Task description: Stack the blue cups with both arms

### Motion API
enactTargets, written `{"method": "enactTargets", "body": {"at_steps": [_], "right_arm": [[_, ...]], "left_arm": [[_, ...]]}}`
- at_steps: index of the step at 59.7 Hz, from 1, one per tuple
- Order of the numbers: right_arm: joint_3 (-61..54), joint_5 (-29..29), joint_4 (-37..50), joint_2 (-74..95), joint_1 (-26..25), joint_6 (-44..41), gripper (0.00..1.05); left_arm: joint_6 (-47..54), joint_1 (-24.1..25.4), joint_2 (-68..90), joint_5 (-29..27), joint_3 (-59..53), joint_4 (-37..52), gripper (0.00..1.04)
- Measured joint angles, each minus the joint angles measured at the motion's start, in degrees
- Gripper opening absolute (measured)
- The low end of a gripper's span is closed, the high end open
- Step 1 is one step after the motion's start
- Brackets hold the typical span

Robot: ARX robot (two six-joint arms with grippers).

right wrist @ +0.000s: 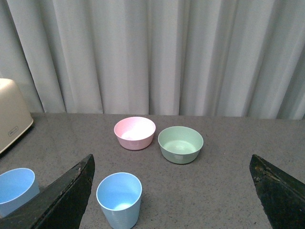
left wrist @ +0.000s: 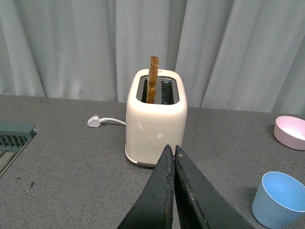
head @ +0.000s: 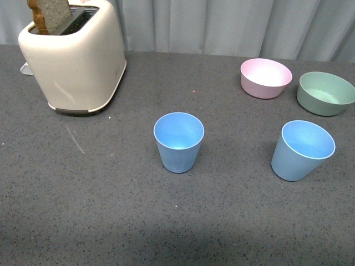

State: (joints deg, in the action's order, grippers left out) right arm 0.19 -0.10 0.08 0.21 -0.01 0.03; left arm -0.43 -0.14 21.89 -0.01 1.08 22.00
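Note:
Two light blue cups stand upright and apart on the grey table. One blue cup [head: 178, 141] is near the middle, the other blue cup [head: 302, 149] is at the right. Neither arm shows in the front view. In the left wrist view my left gripper [left wrist: 171, 149] is shut and empty, pointing at the toaster, with the middle cup [left wrist: 281, 199] off to its side. In the right wrist view my right gripper [right wrist: 172, 164] is open wide and empty, held back from the right cup [right wrist: 119, 199]; the middle cup [right wrist: 16, 189] shows partly behind one finger [right wrist: 62, 198].
A cream toaster [head: 75, 58] with a slice of bread [head: 51, 14] stands at the back left, its plug [left wrist: 95, 122] lying beside it. A pink bowl [head: 265, 77] and a green bowl [head: 325, 93] sit at the back right. A grey curtain hangs behind the table.

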Motion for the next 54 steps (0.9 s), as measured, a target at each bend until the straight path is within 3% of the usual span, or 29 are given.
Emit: {"method": "enactTargets", "body": {"at_steps": [35,41,51,54], "right_arm": [[0.0,0.0,0.0,0.0,0.0,0.0,0.95],[0.0,0.0,0.0,0.0,0.0,0.0,0.95],[0.0,0.0,0.0,0.0,0.0,0.0,0.95],[0.0,0.0,0.0,0.0,0.0,0.0,0.95]], "left_arm": [[0.0,0.0,-11.8,0.0,0.0,-11.6,0.04],[0.0,0.0,-19.6,0.0,0.0,-21.1,0.04],[0.0,0.0,-21.6,0.0,0.0,-21.9,0.04],[0.0,0.0,-21.6,0.0,0.0,-21.9,0.1]]}}
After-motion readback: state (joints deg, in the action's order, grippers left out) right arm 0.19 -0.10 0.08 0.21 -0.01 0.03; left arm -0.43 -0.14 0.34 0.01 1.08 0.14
